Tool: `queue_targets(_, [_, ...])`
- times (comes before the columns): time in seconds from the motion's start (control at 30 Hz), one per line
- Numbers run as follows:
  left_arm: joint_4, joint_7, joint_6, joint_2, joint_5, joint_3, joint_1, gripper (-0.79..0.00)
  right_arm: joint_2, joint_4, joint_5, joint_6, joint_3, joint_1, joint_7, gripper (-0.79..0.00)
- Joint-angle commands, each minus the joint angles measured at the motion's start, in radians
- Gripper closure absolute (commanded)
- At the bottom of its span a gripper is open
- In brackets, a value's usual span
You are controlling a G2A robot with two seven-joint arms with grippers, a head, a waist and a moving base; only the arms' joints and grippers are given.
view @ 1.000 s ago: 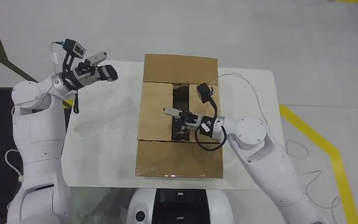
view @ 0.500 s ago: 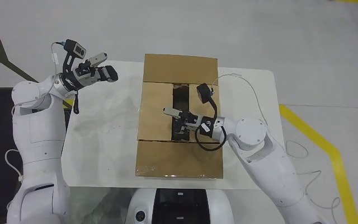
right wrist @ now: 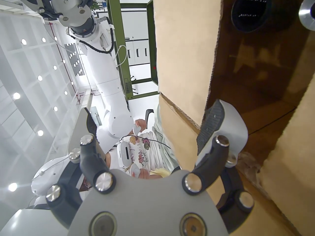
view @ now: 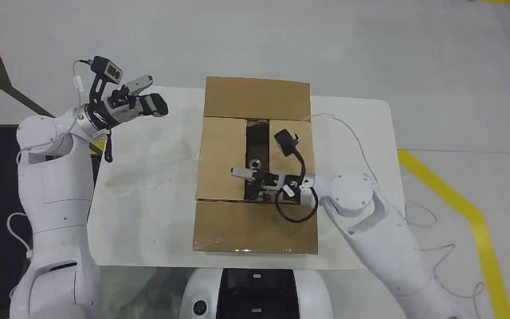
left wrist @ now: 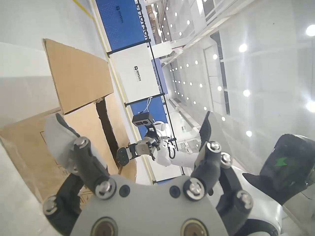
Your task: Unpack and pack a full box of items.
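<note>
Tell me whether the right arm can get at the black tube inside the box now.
Probably not yet. The black tube lies deep in the box, below a narrow gap between two flaps. The open right gripper straddles the edge of one flap, which likely needs folding back first.

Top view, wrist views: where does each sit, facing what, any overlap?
Top view: above the arms, looking down at the table and box; both arms show.
Left wrist view: on the left arm, looking across the box at the right arm; own open jaws show.
Right wrist view: on the right arm, looking into the box's gap at a black cylinder; own open jaws show.
Shared: all three show the box.
</note>
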Motion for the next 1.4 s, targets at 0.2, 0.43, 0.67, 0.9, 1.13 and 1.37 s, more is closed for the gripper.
queue_targets(0.2, [0.0, 0.0, 0.0, 0.0, 0.0, 0.0, 0.0, -0.785, -0.009, 0.09, 0.031, -0.009, -0.033, 0.044, 0.016, -0.785])
queue_targets(0.43, [0.0, 0.0, 0.0, 0.0, 0.0, 0.0, 0.0, -0.785, -0.02, 0.17, 0.136, -0.065, -0.04, 0.064, 0.042, -0.785])
queue_targets(0.67, [0.0, 0.0, 0.0, 0.0, 0.0, 0.0, 0.0, -0.785, -0.025, 0.185, 0.191, -0.109, -0.046, 0.081, 0.083, -0.785])
queue_targets(0.9, [0.0, 0.0, 0.0, 0.0, 0.0, 0.0, 0.0, -0.785, -0.021, 0.129, 0.232, -0.153, -0.025, 0.063, 0.104, -0.785])
queue_targets(1.13, [0.0, 0.0, 0.0, 0.0, 0.0, 0.0, 0.0, -0.785, -0.023, 0.08, 0.282, -0.222, -0.021, 0.053, 0.108, -0.785])
queue_targets(1.37, [-0.047, 0.033, 0.01, 0.004, -0.021, -0.011, 0.017, -0.785, -0.053, 0.124, 0.312, -0.284, -0.108, 0.113, 0.06, -0.785])
